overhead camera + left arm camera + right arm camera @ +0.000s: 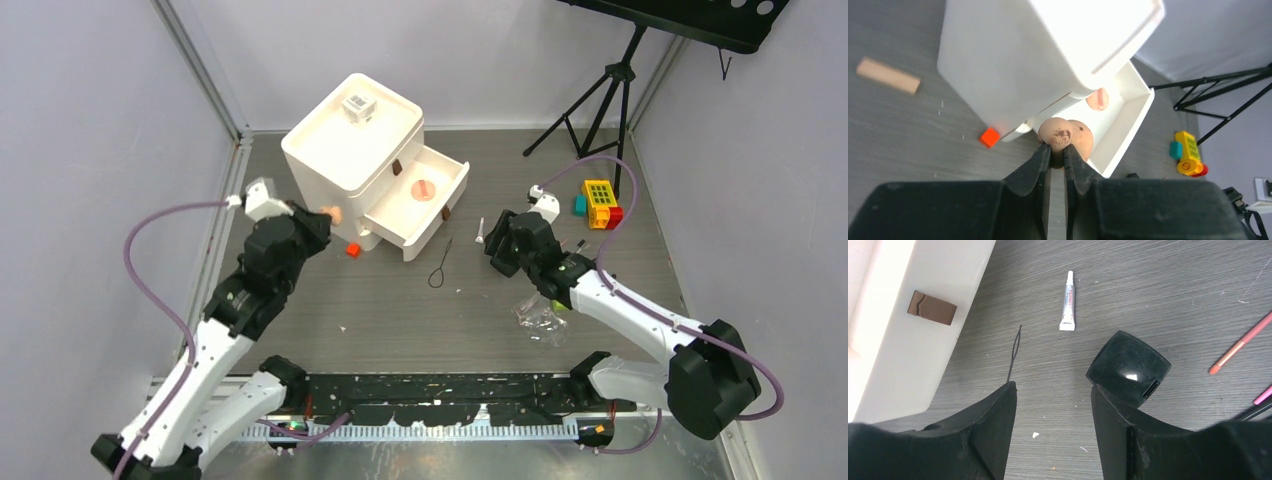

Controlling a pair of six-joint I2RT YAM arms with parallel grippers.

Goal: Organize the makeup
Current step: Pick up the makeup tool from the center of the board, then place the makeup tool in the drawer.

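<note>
- Left gripper (1057,150): jaws nearly closed, pinching a peach sponge (1064,136) at the fingertips. In the top view the sponge sits raised just beside the near-left corner of the white drawer unit (340,150).
- Right gripper (1053,410): jaws wide apart, nothing held, lowered toward the table (400,310).
- Black compact (1128,367): lies flat on the table just beside one right-gripper finger. Contact cannot be confirmed.
- White tube (1068,302): lies on the table beyond the open jaws, apart from the compact.
- Red pencil (1243,342): lies at an angle on the table, at the far side of the compact.
- Open drawer (440,215): pulled out of the unit. A pink round puff (424,189) lies inside it.
- Clear barcoded box (359,106): rests on top of the unit.
- Small red cube (352,250): sits on the table against the unit's near corner.
- Toy blocks (600,203): stand well apart, at the far right of the table.
</note>
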